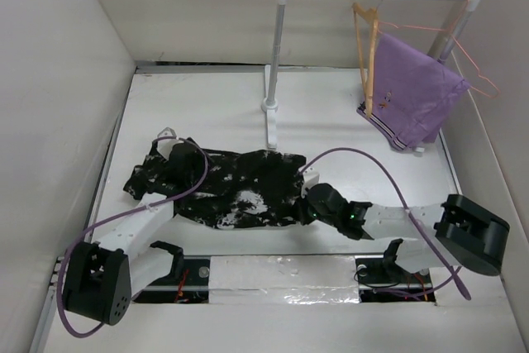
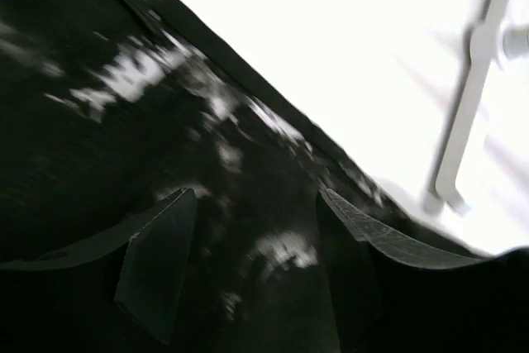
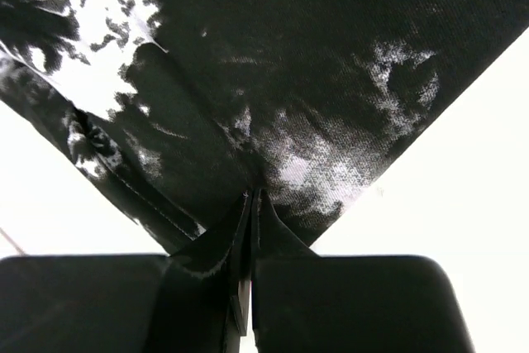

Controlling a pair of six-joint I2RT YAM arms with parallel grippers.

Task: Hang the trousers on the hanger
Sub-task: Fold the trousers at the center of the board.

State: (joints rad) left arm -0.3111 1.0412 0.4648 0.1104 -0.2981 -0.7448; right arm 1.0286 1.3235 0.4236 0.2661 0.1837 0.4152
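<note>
The trousers (image 1: 231, 189) lie spread flat across the table, black with white blotches. My left gripper (image 1: 177, 155) is over their left part. In the left wrist view it (image 2: 256, 262) is open, fingers (image 2: 157, 262) wide apart, with the blurred trousers (image 2: 165, 121) close beneath. My right gripper (image 1: 311, 204) is at their right end. In the right wrist view it (image 3: 252, 204) is shut on a fold of the trousers (image 3: 314, 80) near a corner. The tan wooden hanger (image 1: 366, 55) hangs on the rail at the back right, seen edge on.
A white clothes rack (image 1: 281, 47) stands at the back, its foot (image 2: 463, 121) in the left wrist view. A purple cloth (image 1: 413, 93) and thin pink wire hangers (image 1: 475, 72) hang on its rail. White walls enclose the table on three sides.
</note>
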